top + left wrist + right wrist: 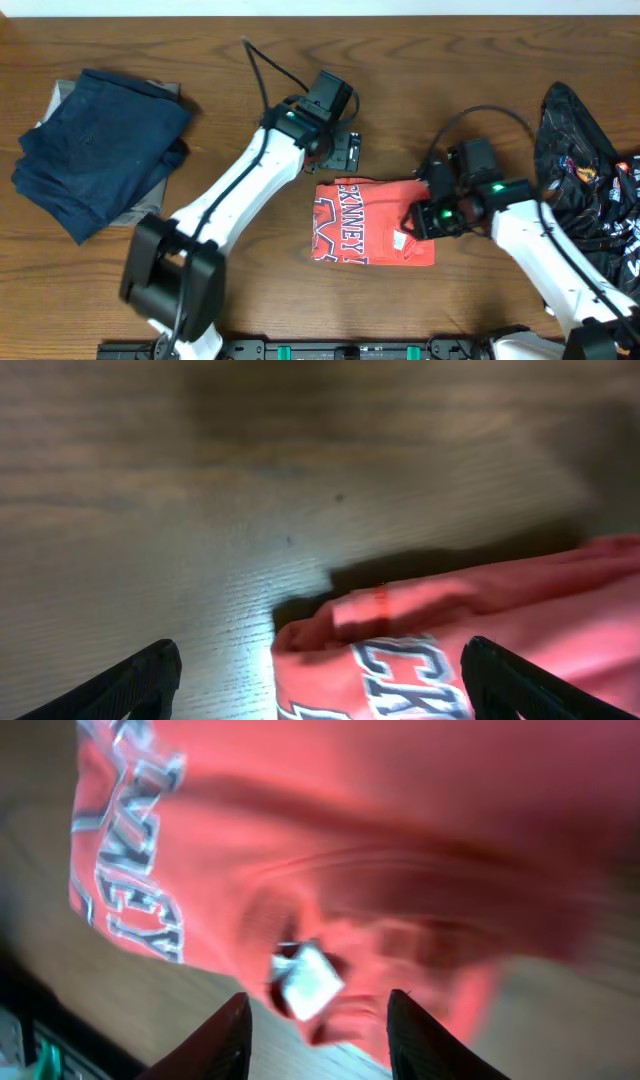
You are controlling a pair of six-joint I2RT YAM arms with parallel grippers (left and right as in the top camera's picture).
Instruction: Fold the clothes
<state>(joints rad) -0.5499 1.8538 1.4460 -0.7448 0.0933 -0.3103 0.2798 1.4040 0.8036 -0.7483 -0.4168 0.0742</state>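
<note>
The coral-red T-shirt with block lettering lies folded into a rectangle at the table's middle. It also shows in the left wrist view and the right wrist view. My left gripper is open and empty just above the shirt's far left corner, its fingers wide apart. My right gripper is open at the shirt's right edge, its fingers either side of a white label without holding it. Navy-blue garments lie stacked at the left. A black shiny patterned garment lies at the right.
A grey flat sheet sticks out from under the navy stack. The right arm's cables loop above the table beside the black garment. Bare wooden table runs along the far side.
</note>
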